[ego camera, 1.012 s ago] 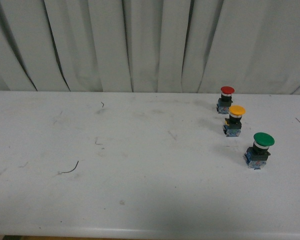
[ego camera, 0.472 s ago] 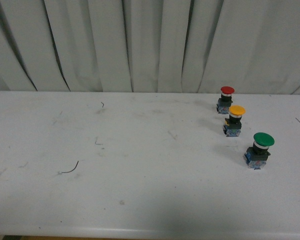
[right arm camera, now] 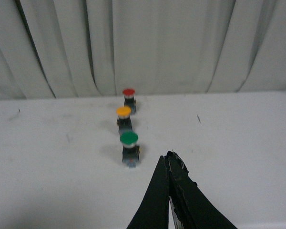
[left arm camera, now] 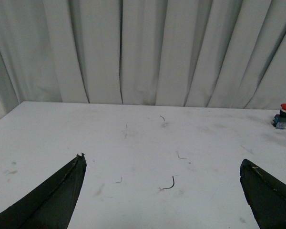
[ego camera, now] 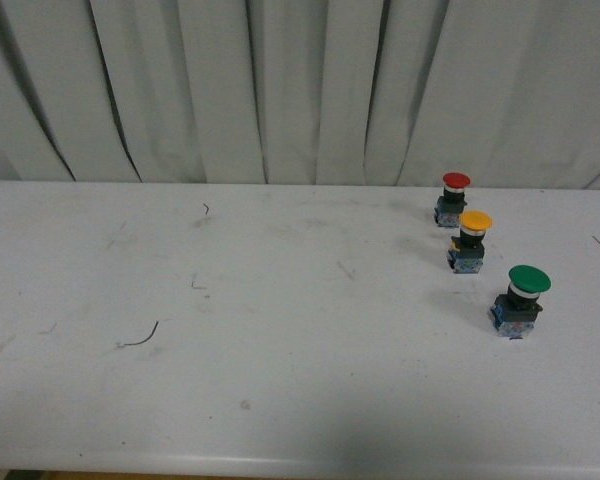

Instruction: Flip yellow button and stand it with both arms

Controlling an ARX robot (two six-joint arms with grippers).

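Yellow button (ego camera: 471, 240) upright, cap up, axis vertical.

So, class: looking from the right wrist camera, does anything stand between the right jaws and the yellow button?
Yes. The green button stands directly between the shut right gripper and the yellow button, which sits behind it in a row, with the red button farthest back.
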